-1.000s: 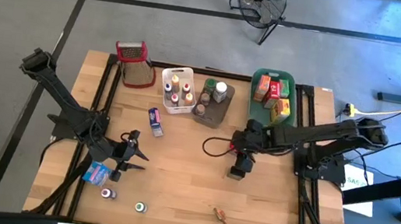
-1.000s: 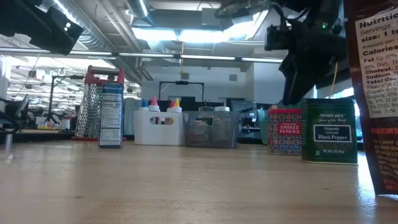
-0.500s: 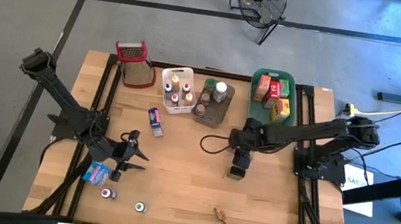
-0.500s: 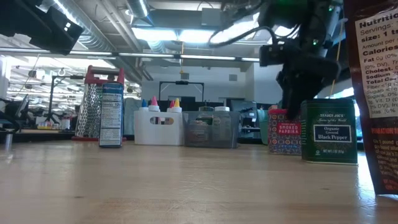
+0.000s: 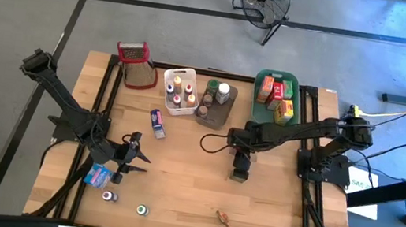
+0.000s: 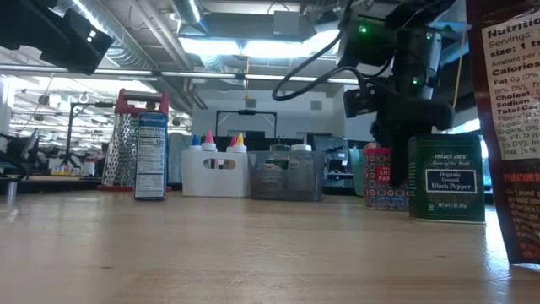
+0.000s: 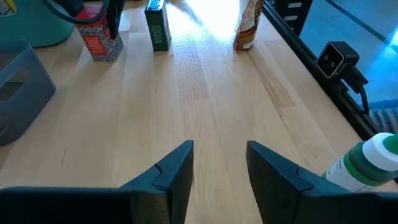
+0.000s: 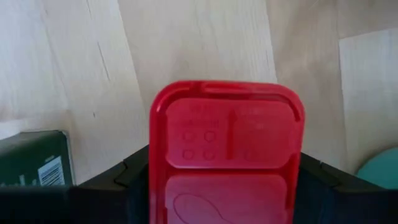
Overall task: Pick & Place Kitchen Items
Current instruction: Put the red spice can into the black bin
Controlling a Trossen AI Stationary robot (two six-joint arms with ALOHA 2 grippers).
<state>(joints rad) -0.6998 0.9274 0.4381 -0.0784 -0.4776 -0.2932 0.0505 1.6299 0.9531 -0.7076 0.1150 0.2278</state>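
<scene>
While straddling the paprika tin [image 8: 227, 149], right gripper [image 8: 224, 186] jaws (green pepper tin [image 8: 31, 158] adjacent)

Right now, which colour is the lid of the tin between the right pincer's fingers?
Red. The lid shows best in the right wrist view, filling the space between the fingers.

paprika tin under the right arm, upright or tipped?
Upright. The red paprika tin stands on its base beside the green pepper tin; the right wrist view looks straight down on its red lid, with the right gripper around it.
</scene>
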